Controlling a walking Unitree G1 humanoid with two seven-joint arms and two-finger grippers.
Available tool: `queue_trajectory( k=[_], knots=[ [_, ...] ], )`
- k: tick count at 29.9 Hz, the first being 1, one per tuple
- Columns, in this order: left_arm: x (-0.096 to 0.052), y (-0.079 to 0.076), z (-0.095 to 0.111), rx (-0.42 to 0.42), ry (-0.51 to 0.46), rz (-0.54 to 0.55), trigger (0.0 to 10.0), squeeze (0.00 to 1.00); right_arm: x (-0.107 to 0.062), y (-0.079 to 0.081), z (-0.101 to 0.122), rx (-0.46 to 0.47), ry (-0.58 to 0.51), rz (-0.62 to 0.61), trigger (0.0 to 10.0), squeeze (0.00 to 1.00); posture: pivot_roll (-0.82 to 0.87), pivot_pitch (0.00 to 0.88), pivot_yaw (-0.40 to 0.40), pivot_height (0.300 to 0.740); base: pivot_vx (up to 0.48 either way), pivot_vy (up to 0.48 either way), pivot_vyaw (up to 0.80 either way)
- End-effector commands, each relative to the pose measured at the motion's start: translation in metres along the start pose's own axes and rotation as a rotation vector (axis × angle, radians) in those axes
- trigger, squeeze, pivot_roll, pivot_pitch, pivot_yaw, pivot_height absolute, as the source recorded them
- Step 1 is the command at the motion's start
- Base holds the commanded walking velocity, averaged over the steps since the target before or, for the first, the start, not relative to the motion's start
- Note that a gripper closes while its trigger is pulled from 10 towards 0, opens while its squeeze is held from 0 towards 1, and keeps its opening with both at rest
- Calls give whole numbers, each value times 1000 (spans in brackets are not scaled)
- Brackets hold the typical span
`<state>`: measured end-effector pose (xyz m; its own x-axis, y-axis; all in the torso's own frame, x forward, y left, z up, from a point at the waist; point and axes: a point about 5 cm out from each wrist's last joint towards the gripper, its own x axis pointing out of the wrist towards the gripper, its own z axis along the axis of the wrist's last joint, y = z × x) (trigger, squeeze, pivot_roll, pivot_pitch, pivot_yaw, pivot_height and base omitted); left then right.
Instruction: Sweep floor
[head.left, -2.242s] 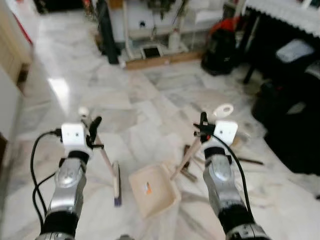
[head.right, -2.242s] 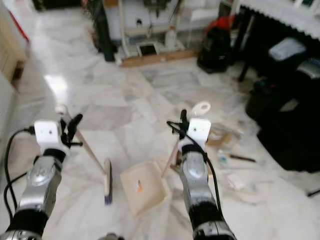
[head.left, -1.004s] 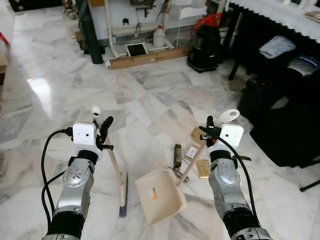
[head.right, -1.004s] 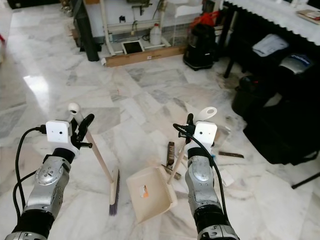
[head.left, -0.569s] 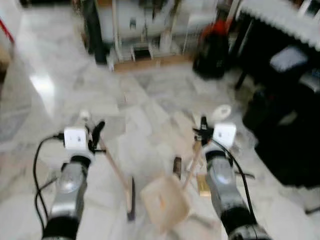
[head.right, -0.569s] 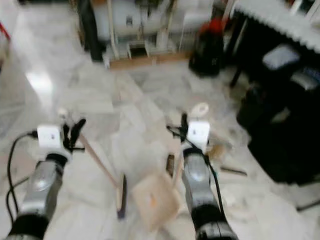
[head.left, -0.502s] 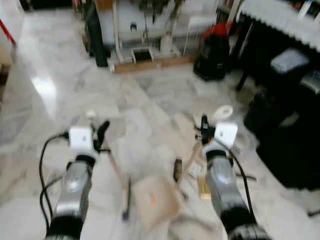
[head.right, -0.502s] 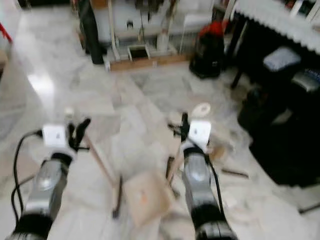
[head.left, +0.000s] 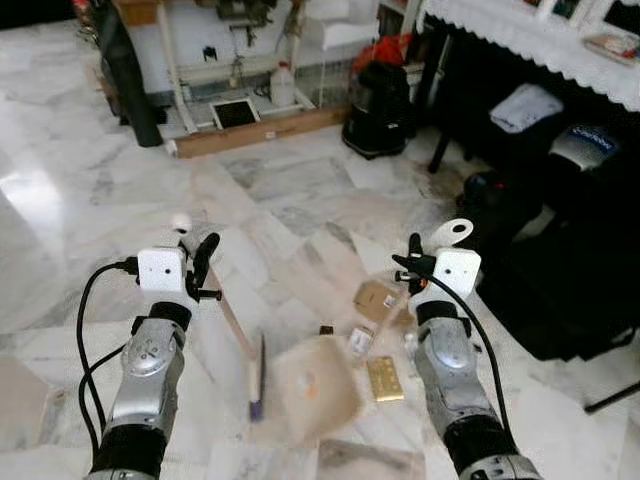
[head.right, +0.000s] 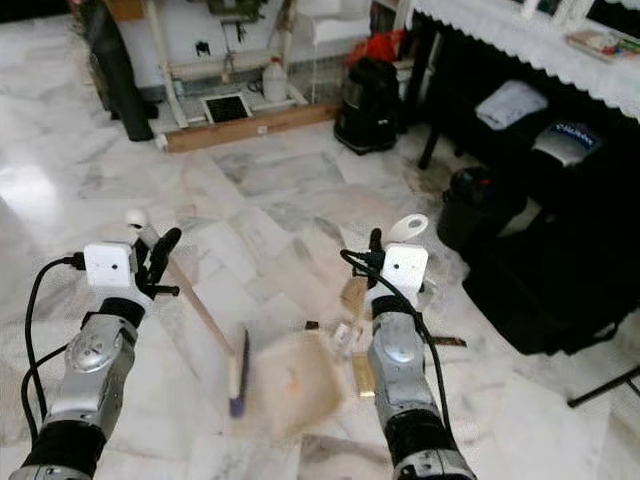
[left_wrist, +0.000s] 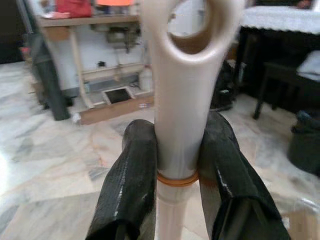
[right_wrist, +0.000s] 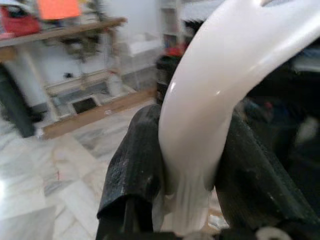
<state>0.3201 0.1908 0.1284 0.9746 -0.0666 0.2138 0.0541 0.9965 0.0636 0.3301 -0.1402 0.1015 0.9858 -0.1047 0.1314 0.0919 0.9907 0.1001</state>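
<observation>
- The left end effector (head.left: 196, 262) is clamped on the pale handle of the broom (head.left: 236, 336); its black fingers (left_wrist: 131, 180) press the shaft from both sides just below the looped end.
- The broom slants down to the marble floor (head.left: 80, 200), its brush head (head.left: 257, 378) resting just left of the dustpan (head.left: 316, 388).
- The right end effector (head.left: 412, 262) is closed around the white handle of the dustpan, whose looped tip (head.left: 456, 231) rises above the wrist camera.
- The dustpan's cream tray sits on the floor between the two arms and looks blurred.
- Litter lies just right of the tray: a yellowish flat packet (head.left: 384, 378), a small white piece (head.left: 359, 341), a brown cardboard piece (head.left: 375, 298) and a small dark scrap (head.left: 326, 329).
- Further off stand a black vacuum cleaner (head.left: 375, 98), a white plastic bottle (head.left: 282, 85) and a wooden plank (head.left: 255, 131) below a work table (head.left: 175, 40).
- Dark bags (head.left: 560, 260) crowd the right side beside a cloth-covered table (head.left: 530, 35).
</observation>
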Motion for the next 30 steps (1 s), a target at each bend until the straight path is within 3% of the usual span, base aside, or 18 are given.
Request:
queue_trajectory(
  k=[1,12,30],
  knots=[
    [0,5,7,14,-38,9,10000,0,4,-6,13,-30,-67,-19,10000,0,-63,86,-29,740,0,0,0],
    [-2,4,1,3,-15,8,10000,0,-2,-21,10,-76,-72,-67,10000,0,-71,62,-25,740,0,0,0],
    [-1,4,-1,-7,-8,16,10000,0,2,-12,12,-65,-70,-41,10000,0,-63,40,-29,740,0,0,-745]
  ],
)
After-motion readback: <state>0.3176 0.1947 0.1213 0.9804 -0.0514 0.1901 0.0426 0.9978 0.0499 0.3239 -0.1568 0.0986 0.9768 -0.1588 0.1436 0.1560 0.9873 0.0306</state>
